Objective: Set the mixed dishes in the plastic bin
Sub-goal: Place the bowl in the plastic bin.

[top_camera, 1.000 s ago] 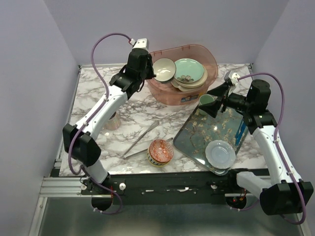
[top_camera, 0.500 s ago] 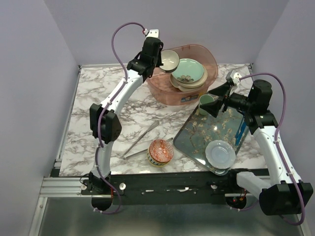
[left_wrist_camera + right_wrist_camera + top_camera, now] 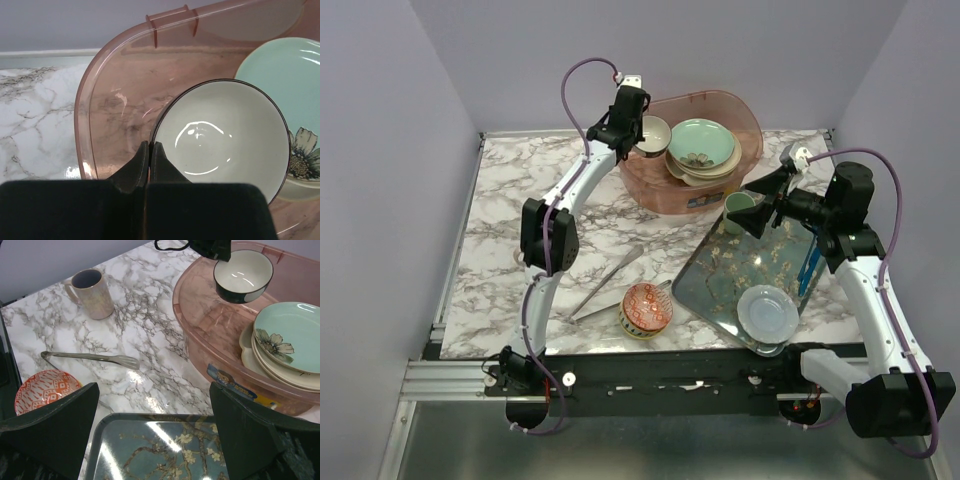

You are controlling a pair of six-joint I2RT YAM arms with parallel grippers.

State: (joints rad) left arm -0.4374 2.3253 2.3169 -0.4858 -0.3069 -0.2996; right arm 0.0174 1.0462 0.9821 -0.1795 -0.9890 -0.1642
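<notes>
Lower centre of the top view: red patterned bowl (image 3: 646, 308) and pale blue plate (image 3: 767, 312) (on floral tray (image 3: 720, 270)) not yet binned; tongs (image 3: 605, 285) alongside. Mid-right: right gripper (image 3: 154, 387) gapes empty by a green cup (image 3: 739, 206). Upper centre: left gripper (image 3: 150, 145) pinches a dark-rimmed bowl (image 3: 220, 135) above the plastic bin (image 3: 745, 112), whose right half stacked plates (image 3: 705, 145) crowd.

Mint-green plate (image 3: 282, 75) cropped at the right edge, red patterned bowl (image 3: 42, 390) partly behind fingers (image 3: 55, 432), tray (image 3: 150, 455) cropped below
</notes>
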